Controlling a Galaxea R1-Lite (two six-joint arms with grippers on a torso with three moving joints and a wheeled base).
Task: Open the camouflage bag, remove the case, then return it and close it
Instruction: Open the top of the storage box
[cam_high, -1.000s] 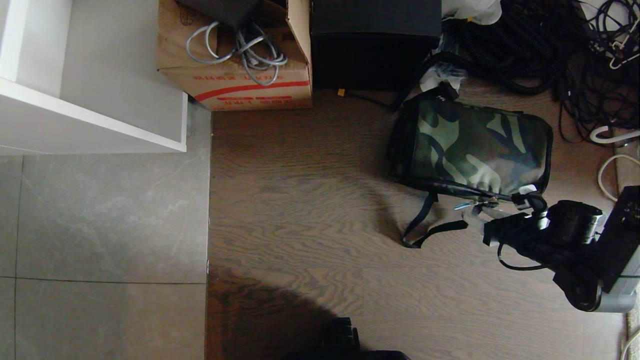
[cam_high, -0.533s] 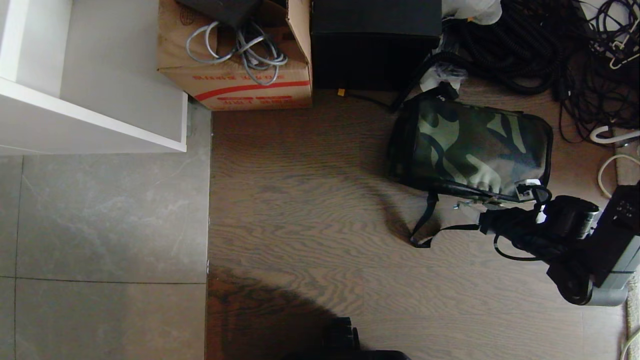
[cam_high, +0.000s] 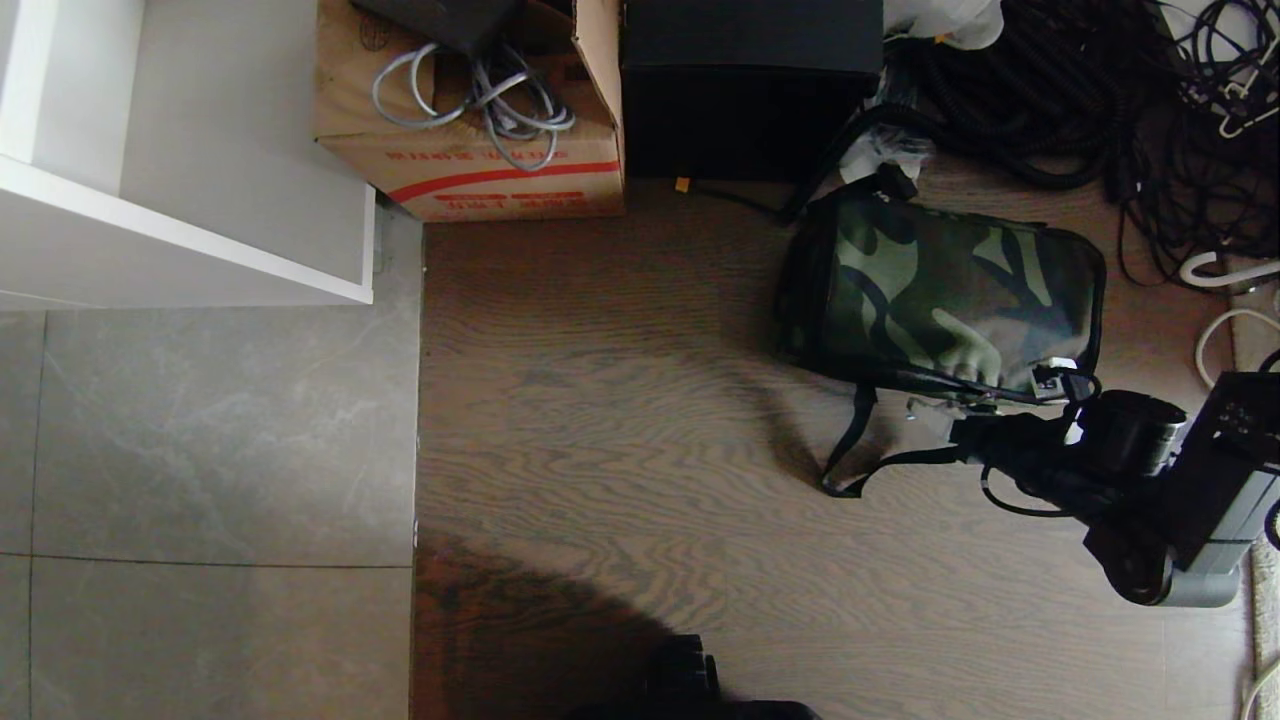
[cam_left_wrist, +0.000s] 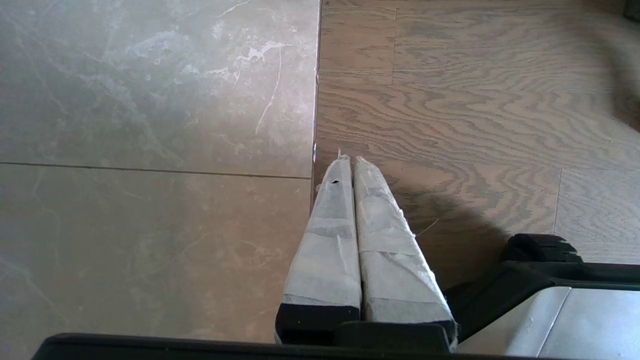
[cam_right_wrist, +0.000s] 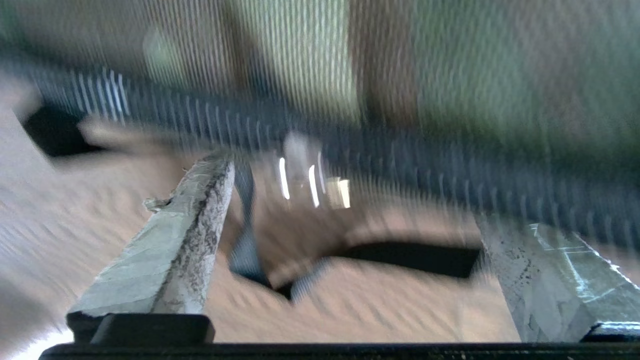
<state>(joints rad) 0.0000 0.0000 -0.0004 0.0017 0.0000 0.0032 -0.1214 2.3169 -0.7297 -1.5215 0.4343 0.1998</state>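
The camouflage bag lies flat on the wooden floor at the right, its black zipper edge towards me and a black strap trailing off its near side. My right gripper sits low beside that near edge, close to the bag's right corner. In the right wrist view the right gripper is open, its fingers wide apart, with shiny zipper pulls, the strap and bare floor between them. The zipper edge runs just beyond the tips. The case is hidden. My left gripper hangs shut over the floor.
A cardboard box with grey cables and a tall black box stand at the back. Tangled black cables fill the back right. White furniture is at the left. Grey tiles meet the wood.
My right gripper has opened and the arm has shifted a little to the left along the bag's near edge. The strap loop has slid slightly right. The bag itself stays put.
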